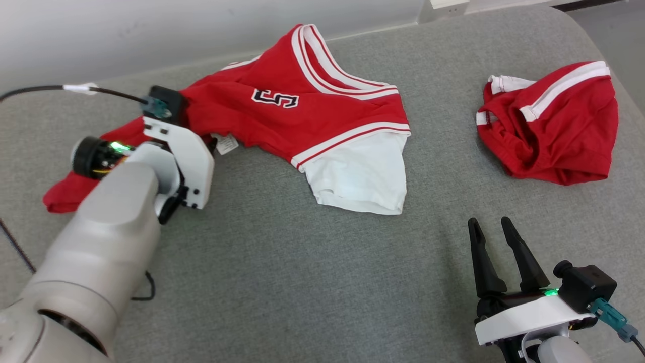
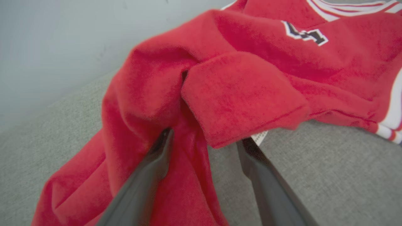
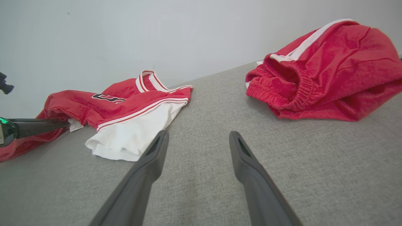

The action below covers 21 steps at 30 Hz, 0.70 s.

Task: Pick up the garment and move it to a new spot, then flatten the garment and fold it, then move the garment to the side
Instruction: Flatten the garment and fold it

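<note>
Jersey (image 1: 312, 106) lies left of shorts (image 1: 549, 126) on cushion (image 1: 302, 282)

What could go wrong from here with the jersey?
1. The left gripper, jaws open, sits in a bunched fold of the jersey; a fingertip may snag cloth when it pulls away.
2. That end lies crumpled, so folding now would likely trap creases.
3. The shorts lie to the right; moving the jersey that way could land it on them.
</note>
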### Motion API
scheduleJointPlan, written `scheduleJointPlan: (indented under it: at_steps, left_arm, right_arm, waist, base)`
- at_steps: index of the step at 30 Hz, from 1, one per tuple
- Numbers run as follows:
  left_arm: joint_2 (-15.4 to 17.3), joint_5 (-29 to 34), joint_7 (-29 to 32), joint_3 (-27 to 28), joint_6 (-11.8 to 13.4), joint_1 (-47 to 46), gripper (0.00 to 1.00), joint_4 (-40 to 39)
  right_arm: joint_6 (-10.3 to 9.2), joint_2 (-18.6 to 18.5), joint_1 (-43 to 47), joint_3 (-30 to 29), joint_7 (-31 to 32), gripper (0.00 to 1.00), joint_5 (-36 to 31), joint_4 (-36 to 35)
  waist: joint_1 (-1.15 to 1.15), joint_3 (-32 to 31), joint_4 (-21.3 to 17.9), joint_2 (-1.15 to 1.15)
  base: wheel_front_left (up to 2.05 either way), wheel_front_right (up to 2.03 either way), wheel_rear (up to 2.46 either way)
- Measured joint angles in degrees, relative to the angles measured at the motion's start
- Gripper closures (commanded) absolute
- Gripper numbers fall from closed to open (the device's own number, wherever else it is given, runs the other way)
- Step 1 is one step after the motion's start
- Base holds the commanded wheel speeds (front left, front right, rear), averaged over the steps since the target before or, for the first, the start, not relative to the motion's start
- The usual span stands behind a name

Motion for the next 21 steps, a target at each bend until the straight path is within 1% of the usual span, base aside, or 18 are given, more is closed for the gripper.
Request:
scheduleJointPlan:
  at_steps: [2,3,6,9,11,13,14,15,16,21]
  left_arm:
    - [0.9,-0.5,0.0,0.5,0.1,-0.5,0.00,0.2]
    - [1.1,-0.7,-0.1,0.9,-0.2,-0.6,0.00,0.3]
    - [1.2,-1.7,-1.1,1.6,-1.1,-1.0,0.00,0.4]
    - [1.2,-2.7,-2.2,2.2,-1.5,-2.0,0.00,0.3]
    - [1.2,-2.8,-3.3,2.5,-1.3,-2.5,0.00,0.4]
    - [1.2,-2.9,-3.7,2.5,-1.1,-2.8,0.51,0.4]
    - [1.2,-3.0,-4.1,2.5,-1.0,-2.8,0.64,0.5]
    - [1.2,-3.0,-4.6,2.6,-0.9,-2.8,0.86,0.5]
    - [1.2,-3.2,-4.7,2.6,-0.9,-2.8,1.00,0.6]
    - [0.4,-3.1,-6.1,2.0,-1.5,-2.6,1.00,0.7]
  right_arm:
    - [0.00,0.0,0.0,-0.1,0.0,0.00,0.0,-0.1]
    - [0.00,0.1,0.0,-0.1,0.0,0.00,0.0,-0.1]
    - [0.00,0.2,0.0,-0.2,0.0,0.00,0.0,-0.1]
    - [0.00,0.3,0.1,-0.2,0.0,0.00,0.0,-0.1]
    - [0.00,0.3,0.0,0.0,0.0,0.00,0.0,-0.2]
    - [0.00,0.3,-0.3,0.2,0.0,0.00,0.0,-0.2]
    - [0.00,0.3,-0.4,0.3,0.0,0.00,0.0,-0.2]
    - [0.01,0.4,-0.6,0.3,0.0,0.00,0.0,-0.2]
    - [0.00,0.4,-0.7,0.3,0.0,0.00,0.1,-0.3]
    - [0.00,0.4,-0.6,-0.5,0.0,0.00,0.1,-0.1]
  waist:
    - [0.00,0.4,-0.6,0.00]
    - [0.00,0.6,-0.8,0.00]
    - [0.00,1.0,-1.3,0.00]
    - [0.00,1.2,-1.5,0.00]
    - [0.00,1.4,-1.6,0.00]
    - [0.00,1.6,-1.7,0.00]
    - [0.00,1.7,-1.8,0.00]
    - [0.00,1.8,-1.8,0.00]
    - [0.00,1.8,-1.8,0.00]
    - [0.00,1.1,-1.2,0.00]
  base:
    - [0.00,0.00,0.00]
    - [0.00,0.00,0.00]
    - [0.00,0.00,0.00]
    - [0.00,0.00,0.00]
    - [0.00,0.00,0.00]
    - [0.00,0.00,0.00]
    - [0.00,0.00,0.00]
    - [0.00,0.00,0.00]
    - [0.00,0.00,0.00]
    - [0.00,0.00,0.00]
